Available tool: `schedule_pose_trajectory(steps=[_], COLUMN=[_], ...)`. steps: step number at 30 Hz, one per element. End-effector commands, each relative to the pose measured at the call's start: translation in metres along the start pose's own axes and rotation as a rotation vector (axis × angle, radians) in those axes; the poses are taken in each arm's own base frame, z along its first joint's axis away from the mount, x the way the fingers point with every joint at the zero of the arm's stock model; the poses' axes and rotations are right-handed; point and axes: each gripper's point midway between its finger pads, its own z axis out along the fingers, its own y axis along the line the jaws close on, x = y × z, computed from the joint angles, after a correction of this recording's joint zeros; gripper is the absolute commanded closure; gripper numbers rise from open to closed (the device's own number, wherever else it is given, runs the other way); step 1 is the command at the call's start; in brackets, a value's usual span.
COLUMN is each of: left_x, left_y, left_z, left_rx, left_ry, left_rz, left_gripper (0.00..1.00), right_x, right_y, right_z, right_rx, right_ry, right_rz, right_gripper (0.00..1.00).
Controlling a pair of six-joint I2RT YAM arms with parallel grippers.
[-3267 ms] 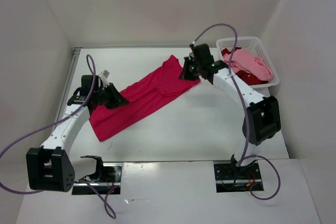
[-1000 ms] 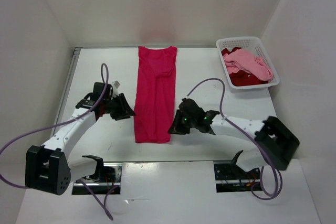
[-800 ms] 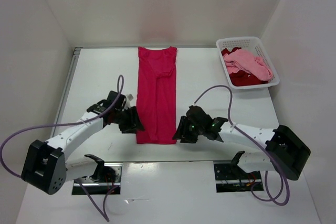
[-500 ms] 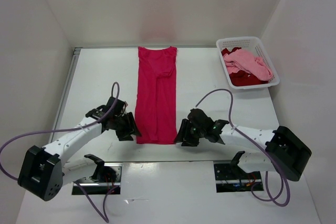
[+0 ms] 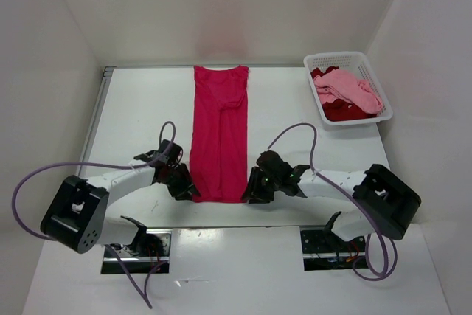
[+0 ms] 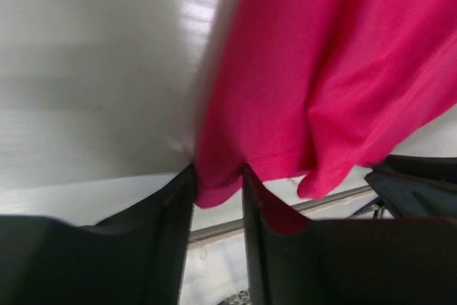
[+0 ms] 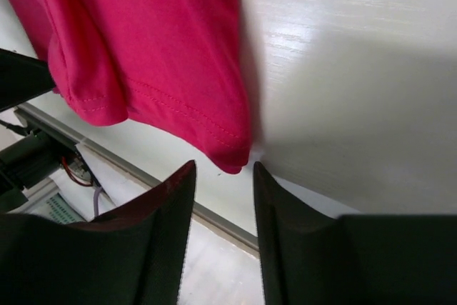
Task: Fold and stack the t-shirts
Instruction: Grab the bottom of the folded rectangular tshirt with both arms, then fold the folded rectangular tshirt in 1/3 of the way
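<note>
Two grippers at your magenta t-shirt (image 5: 219,134) hem: left gripper (image 6: 218,198) fingers closing around its corner, right gripper (image 7: 221,176) fingers apart, counter (image 5: 310,153) beneath

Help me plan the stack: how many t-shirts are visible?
3: magenta-pink t-shirt flat on the table; light pink t-shirt and dark red t-shirt in the basket. More may be hidden underneath.

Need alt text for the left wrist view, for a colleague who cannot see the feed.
The left pincer straddles the near left corner of the magenta t-shirt, the hem tucked between its dark fingers. The cloth lies in folds on the white table.
</note>
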Motion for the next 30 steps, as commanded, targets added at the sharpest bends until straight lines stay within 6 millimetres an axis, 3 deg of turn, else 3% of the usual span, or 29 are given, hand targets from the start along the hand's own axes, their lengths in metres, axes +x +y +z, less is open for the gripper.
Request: schedule_pose_trajectory(steps=[1,5,7,11,13,15,16,19,21,22,23,24,25,26,27,28,29,30], left_x=[-0.010,-0.013,-0.015,-0.004,0.013,0.027,0.038,0.047,0.035,0.026,0.019,0.011,-0.006,-0.015,-0.033,-0.045,-0.063,-0.084], left_y=[-0.005,-0.004,-0.012,-0.019,-0.019,-0.011,-0.010,-0.017,-0.029,-0.044,-0.056,-0.064,-0.082,-0.090,-0.098,-0.104,-0.105,-0.113], left_z=[0.007,0.005,-0.002,-0.031,-0.050,-0.058,-0.067,-0.087,-0.102,-0.116,-0.122,-0.125,-0.129,-0.127,-0.118,-0.115,-0.112,-0.104], left_rx=[0.005,-0.003,0.014,0.048,0.093,0.099,0.108,0.172,0.199,0.227,0.249,0.255,0.267,0.268,0.261,0.264,0.256,0.252], left_ry=[-0.017,-0.037,-0.039,-0.019,0.003,0.028,0.042,0.015,-0.053,-0.081,-0.098,-0.123,-0.157,-0.172,-0.180,-0.194,-0.228,-0.251], left_rz=[0.001,0.003,0.020,0.085,0.106,0.103,0.121,0.112,0.122,0.125,0.135,0.150,0.160,0.171,0.162,0.160,0.142,0.127], left_gripper=[0.62,0.86,0.97,1.00,1.00,1.00,1.00,1.00,1.00,1.00,1.00,1.00,1.00,1.00,1.00,1.00,1.00,1.00], right_x=[-0.016,-0.020,-0.017,-0.006,0.019,0.029,0.035,0.032,0.014,0.005,-0.020,-0.033,-0.052,-0.078,-0.093,-0.115,-0.130,-0.151], right_y=[0.014,0.012,0.006,0.009,0.004,0.013,0.007,0.022,0.032,0.037,0.045,0.044,0.058,0.055,0.049,0.065,0.065,0.055], right_z=[0.003,0.002,0.001,-0.011,-0.018,-0.034,-0.039,-0.066,-0.083,-0.089,-0.098,-0.096,-0.103,-0.106,-0.094,-0.101,-0.098,-0.083], right_rx=[-0.028,-0.020,0.001,-0.023,-0.008,-0.049,-0.035,-0.108,-0.127,-0.138,-0.156,-0.138,-0.170,-0.159,-0.114,-0.136,-0.124,-0.087], right_ry=[-0.053,-0.085,-0.073,-0.034,0.024,0.032,0.048,0.007,-0.040,-0.056,-0.115,-0.123,-0.150,-0.200,-0.191,-0.235,-0.253,-0.255], right_rz=[-0.029,-0.019,-0.014,-0.025,-0.021,-0.022,0.006,0.010,0.014,0.008,-0.015,-0.019,-0.041,-0.070,-0.068,-0.095,-0.126,-0.104], right_gripper=[0.59,0.73,0.87,1.00,1.00,1.00,1.00,1.00,1.00,1.00,1.00,1.00,1.00,1.00,1.00,1.00,1.00,1.00])
